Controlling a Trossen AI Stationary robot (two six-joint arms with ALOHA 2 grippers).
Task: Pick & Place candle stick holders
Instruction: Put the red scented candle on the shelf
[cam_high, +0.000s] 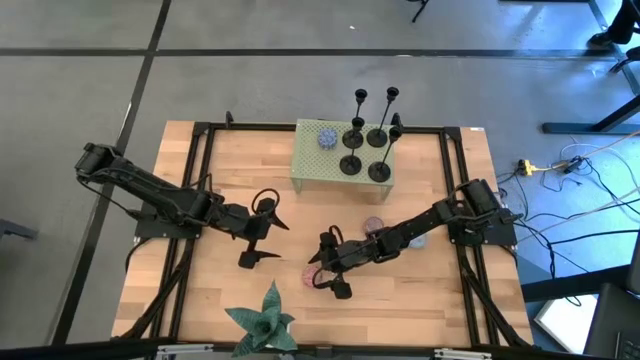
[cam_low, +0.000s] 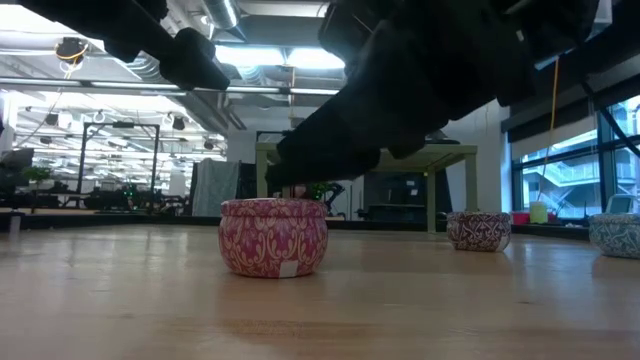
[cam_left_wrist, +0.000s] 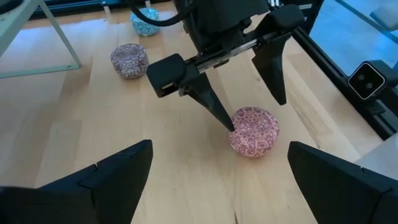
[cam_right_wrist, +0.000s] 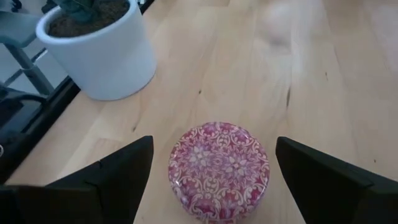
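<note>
nearby, right pincer (cam_high: 328, 272) hangs spread over a pink tin (cam_right_wrist: 219, 169); left pincer (cam_high: 262, 231), also spread, waits beside.

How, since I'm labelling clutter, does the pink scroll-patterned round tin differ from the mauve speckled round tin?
Pattern: the pink scroll-patterned round tin has white scrolls on bright pink; the mauve speckled round tin is duller, finely speckled. Place: the pink tin sits between the right gripper's open fingers; the mauve tin stands apart, ungripped. Both are low, lidded, upright on the wooden table.
</note>
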